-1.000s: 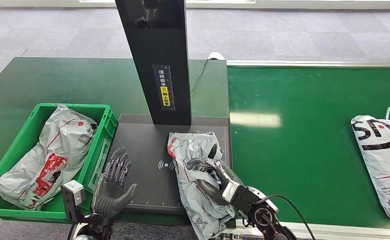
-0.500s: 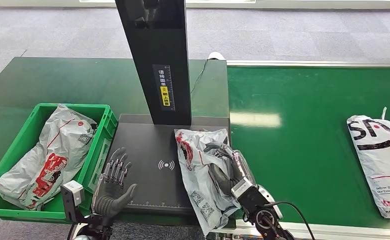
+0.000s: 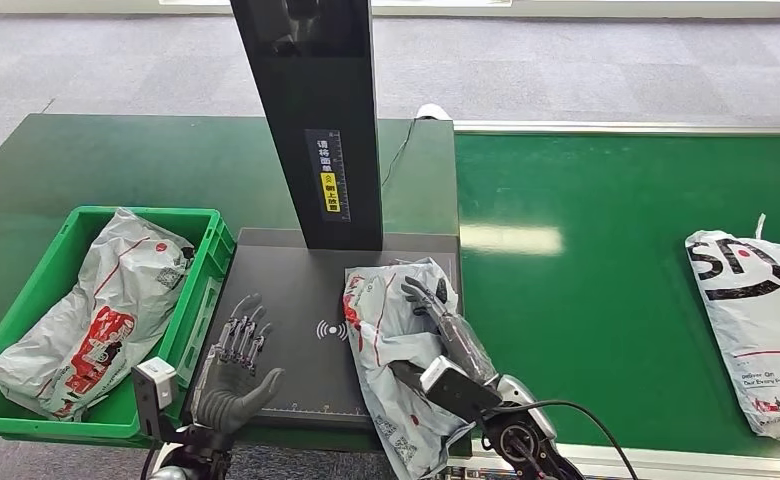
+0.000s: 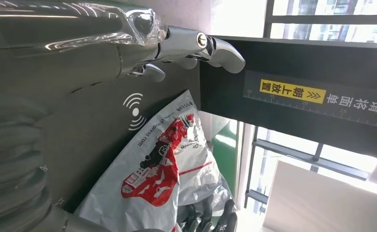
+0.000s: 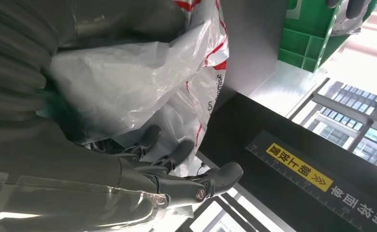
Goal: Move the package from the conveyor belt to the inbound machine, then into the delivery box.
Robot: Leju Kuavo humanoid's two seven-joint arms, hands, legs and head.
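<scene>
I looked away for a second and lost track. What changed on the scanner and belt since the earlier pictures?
The right hand has opened flat on the package lying on the inbound machine. The second package slid leftward on the conveyor belt. The left hand, open, and the green delivery box stayed put.

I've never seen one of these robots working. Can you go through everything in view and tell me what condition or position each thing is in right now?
Package on the machine: lying crumpled on the black scan plate, overhanging its near edge.
Right hand: fingers spread, resting on that package.
Left hand: open, holding nothing, above the plate.
Green delivery box: holds one package.
Package on the conveyor belt: lying flat, untouched.
</scene>
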